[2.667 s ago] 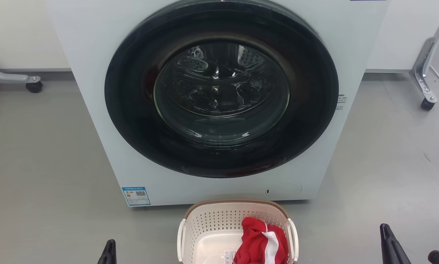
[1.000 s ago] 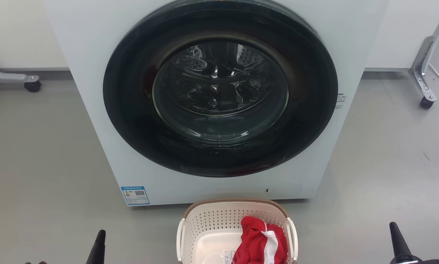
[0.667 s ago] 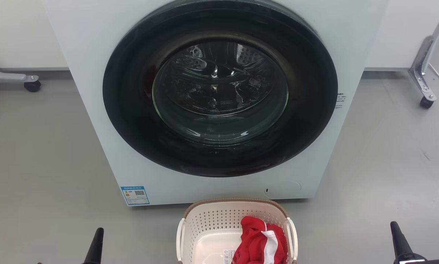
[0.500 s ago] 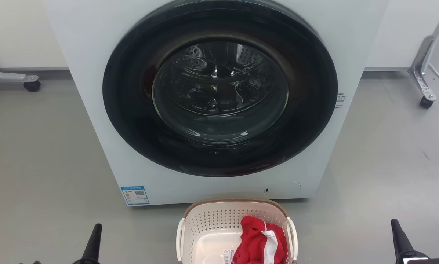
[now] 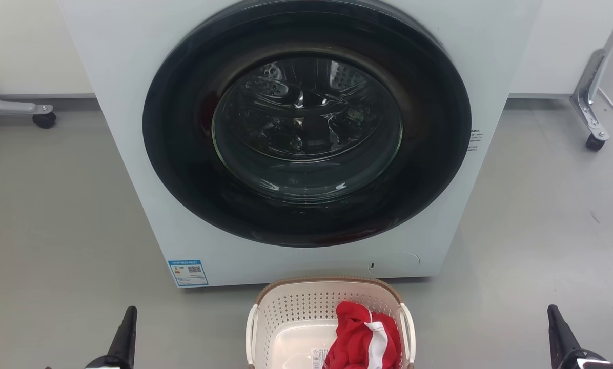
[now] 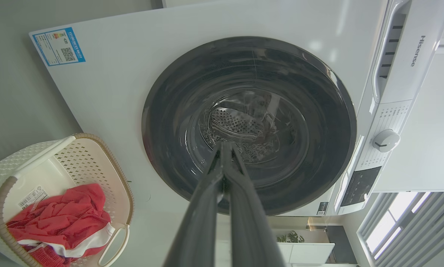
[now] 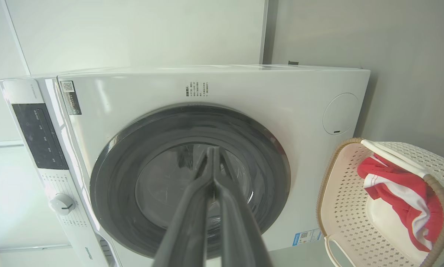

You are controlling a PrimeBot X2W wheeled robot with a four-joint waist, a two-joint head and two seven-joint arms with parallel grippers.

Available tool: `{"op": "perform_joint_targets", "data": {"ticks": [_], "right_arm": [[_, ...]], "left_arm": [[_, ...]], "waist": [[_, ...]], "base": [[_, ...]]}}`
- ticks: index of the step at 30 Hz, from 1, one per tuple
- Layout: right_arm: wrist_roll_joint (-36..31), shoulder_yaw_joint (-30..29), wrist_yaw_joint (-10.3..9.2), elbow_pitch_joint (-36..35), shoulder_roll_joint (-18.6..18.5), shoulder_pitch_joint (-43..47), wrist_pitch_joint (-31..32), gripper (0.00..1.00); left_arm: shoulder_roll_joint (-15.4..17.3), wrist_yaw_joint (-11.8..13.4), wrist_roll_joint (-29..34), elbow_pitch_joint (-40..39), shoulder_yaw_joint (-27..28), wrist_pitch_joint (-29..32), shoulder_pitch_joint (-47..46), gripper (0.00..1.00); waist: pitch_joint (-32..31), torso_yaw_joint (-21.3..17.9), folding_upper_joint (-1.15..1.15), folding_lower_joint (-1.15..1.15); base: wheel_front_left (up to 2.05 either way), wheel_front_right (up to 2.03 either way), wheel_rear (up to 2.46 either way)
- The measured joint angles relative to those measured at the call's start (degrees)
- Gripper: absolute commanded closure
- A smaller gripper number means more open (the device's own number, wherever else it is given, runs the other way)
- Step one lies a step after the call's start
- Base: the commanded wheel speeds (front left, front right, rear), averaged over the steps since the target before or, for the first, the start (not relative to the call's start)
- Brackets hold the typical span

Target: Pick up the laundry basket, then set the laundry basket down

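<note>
The laundry basket (image 5: 296, 307) is cream-white and perforated, with a brown rim and two loop handles. It stands on the grey floor just in front of the washer, with a red and white garment (image 5: 365, 338) inside. It also lies at the lower left of the left wrist view (image 6: 77, 159) and the lower right of the right wrist view (image 7: 340, 207). My left gripper (image 5: 127, 323) is shut, well to the left of the basket. My right gripper (image 5: 555, 320) is shut, far to its right. In the wrist views, the left gripper (image 6: 222, 144) and the right gripper (image 7: 211, 150) have tips together, holding nothing.
A white front-loading washer (image 5: 147, 154) with a closed dark round door (image 5: 306, 123) stands right behind the basket. Wheeled metal frame legs stand at the far left (image 5: 42, 117) and far right (image 5: 593, 138) by the wall. Bare grey floor lies on both sides of the basket.
Both grippers have spread a little outward from the basket, the left to the left and the right to the right. The basket and garment have stayed put.
</note>
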Motion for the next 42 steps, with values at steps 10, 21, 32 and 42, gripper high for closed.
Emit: {"op": "perform_joint_targets", "data": {"ticks": [10, 21, 32, 42], "right_arm": [[1.35, -0.41, 0.18, 0.31, 0.29, -0.85, 0.42, 1.00], [1.35, -0.41, 0.19, 0.31, 0.29, -0.85, 0.42, 1.00], [1.35, -0.40, 0.19, 0.32, 0.29, -0.85, 0.42, 1.00], [1.35, -0.40, 0.19, 0.32, 0.30, -0.85, 0.42, 1.00]], "left_arm": [[-0.20, -0.04, -1.87, 0.31, 0.26, 0.25, -0.79, 1.00], [-0.21, -0.44, -1.87, 0.34, 0.26, 0.25, -0.79, 1.00], [-0.21, -0.45, -1.87, 0.36, 0.25, 0.25, -0.79, 1.00], [-0.22, -0.45, -1.87, 0.37, 0.25, 0.25, -0.79, 1.00]], "waist": [[0.01, 0.00, 0.00, 0.00], [0.00, -0.01, 0.00, 0.00], [0.00, 0.00, 0.00, 0.00], [0.00, 0.00, 0.00, 0.00]], "base": [[0.00, 0.00, 0.00], [0.00, 0.00, 0.00], [0.00, 0.00, 0.00], [0.00, 0.00, 0.00]]}}
